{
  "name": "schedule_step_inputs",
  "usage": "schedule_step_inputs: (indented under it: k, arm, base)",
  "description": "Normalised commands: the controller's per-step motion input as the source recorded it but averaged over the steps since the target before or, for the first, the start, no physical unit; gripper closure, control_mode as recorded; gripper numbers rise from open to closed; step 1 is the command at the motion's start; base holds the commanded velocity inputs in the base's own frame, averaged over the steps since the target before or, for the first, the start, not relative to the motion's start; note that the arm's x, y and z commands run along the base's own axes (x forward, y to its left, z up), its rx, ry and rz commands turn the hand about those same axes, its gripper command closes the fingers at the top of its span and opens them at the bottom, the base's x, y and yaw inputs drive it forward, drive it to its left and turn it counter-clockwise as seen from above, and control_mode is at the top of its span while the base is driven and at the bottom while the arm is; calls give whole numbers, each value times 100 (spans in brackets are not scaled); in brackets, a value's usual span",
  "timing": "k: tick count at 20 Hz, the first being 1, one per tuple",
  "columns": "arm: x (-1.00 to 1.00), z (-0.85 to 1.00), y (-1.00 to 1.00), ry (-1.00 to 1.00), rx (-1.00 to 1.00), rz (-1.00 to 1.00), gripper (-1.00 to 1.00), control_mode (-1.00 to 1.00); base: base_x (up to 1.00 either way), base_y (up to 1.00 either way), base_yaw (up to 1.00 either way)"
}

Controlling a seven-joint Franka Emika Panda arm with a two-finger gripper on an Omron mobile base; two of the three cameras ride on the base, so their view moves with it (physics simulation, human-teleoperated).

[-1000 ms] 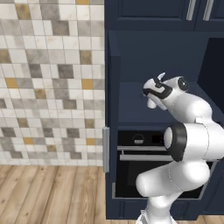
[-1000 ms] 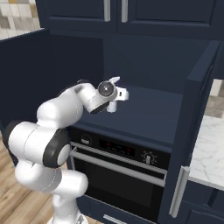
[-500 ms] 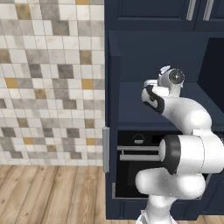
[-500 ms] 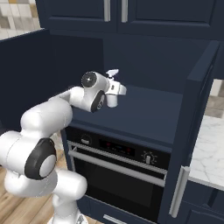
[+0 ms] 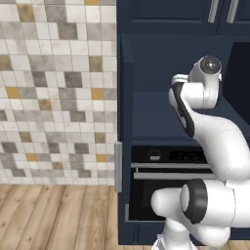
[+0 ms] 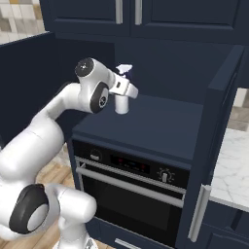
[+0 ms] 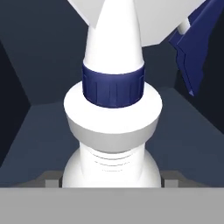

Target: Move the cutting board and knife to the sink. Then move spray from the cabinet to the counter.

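Up in the shelf niche of the cabinet (image 6: pixel 146 126) is the spray (image 6: pixel 121 99) — a white bottle, upright in the gripper, lifted off the dark navy shelf above the built-in oven (image 6: pixel 131 187), toward the left side of the niche as the right base view has it. Its white trigger nozzle (image 6: pixel 124 69) shows just above the robot's hand. In the hand view the spray (image 7: pixel 113 118) sits dead centre and very close: a white shoulder, a navy collar round the narrow neck, and a navy trigger lever off to the upper right. The gripper (image 7: pixel 111 181) has a finger tip either side of the bottle's lower body, the jaws standing wide; the pads press on it, though the tips barely show. The arm rises from the base in front of the oven, bends at the elbow and reaches level into the niche, wrist turned toward the bottle. Beside the cabinet, at the right, lies the marble counter (image 6: pixel 228 170).
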Motion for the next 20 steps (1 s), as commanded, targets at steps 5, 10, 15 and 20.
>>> schedule_step_inputs:
  k: [5,10,15,20]
  arm:
    - [-100,8,-3,-10,1,0,100,-100]
    - [-100,0,2,-13,-1,1,100,-100]
    - [-82,7,3,-1,-6,2,100,-100]
    - [-42,8,14,8,-8,1,100,-100]
  base:
    - [0,0,0]
    - [0,0,0]
    - [0,0,0]
    - [0,0,0]
